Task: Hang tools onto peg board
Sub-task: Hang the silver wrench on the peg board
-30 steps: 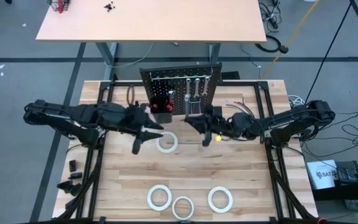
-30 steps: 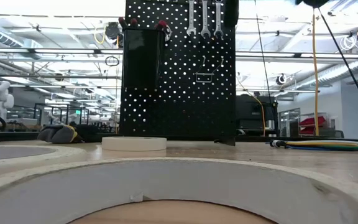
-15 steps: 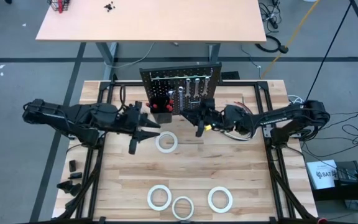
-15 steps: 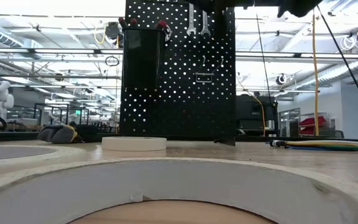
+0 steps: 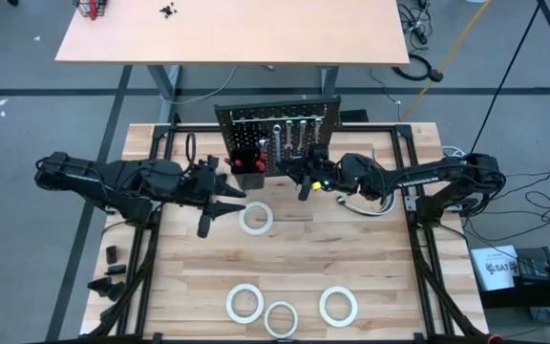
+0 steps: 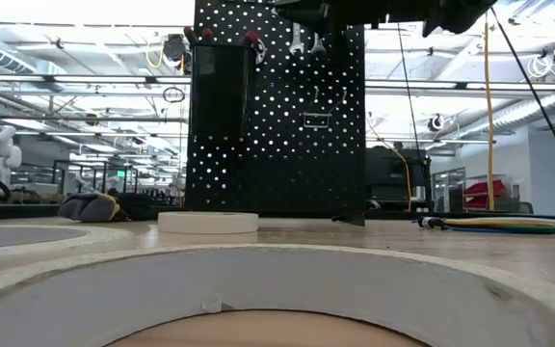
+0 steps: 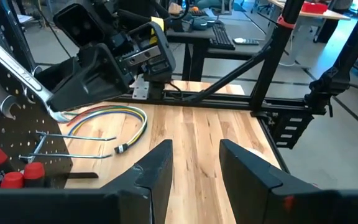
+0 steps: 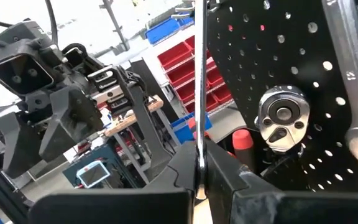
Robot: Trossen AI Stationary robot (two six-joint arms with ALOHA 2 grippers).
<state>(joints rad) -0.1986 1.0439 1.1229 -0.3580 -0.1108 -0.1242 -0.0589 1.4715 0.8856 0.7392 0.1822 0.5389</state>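
Observation:
The black peg board (image 5: 277, 137) stands upright at the table's far side. A ratchet (image 8: 281, 120) and a wrench (image 8: 352, 81) hang on it, and red screwdriver handles (image 7: 11, 169) stick out of its bin. My right gripper (image 5: 304, 183) is just in front of the board, shut on a thin silver wrench (image 8: 199, 74). My left gripper (image 5: 213, 212) hovers open over the table left of the board, holding nothing. Several white tape rolls lie flat on the table, one (image 5: 255, 218) near the board. My right gripper pinches the wrench's lower shaft (image 8: 199, 146) between its two fingers, the flat faces against the pads. The fingers come roughly level from the table's right. The wrench stands up from the fingertips (image 7: 17, 62), roughly along the board's face, lifted clear of the table.
Bare metal hooks (image 7: 73, 137) jut from the board's front. Coloured cables (image 7: 114, 118) lie on the table right of the board. Three tape rolls (image 5: 281, 315) sit near the front edge. A tan table (image 5: 237, 29) stands beyond the workbench.
My right gripper has carried the wrench toward the table's left and far edge, closing on the peg board's face. It has stayed shut and rolled a little.

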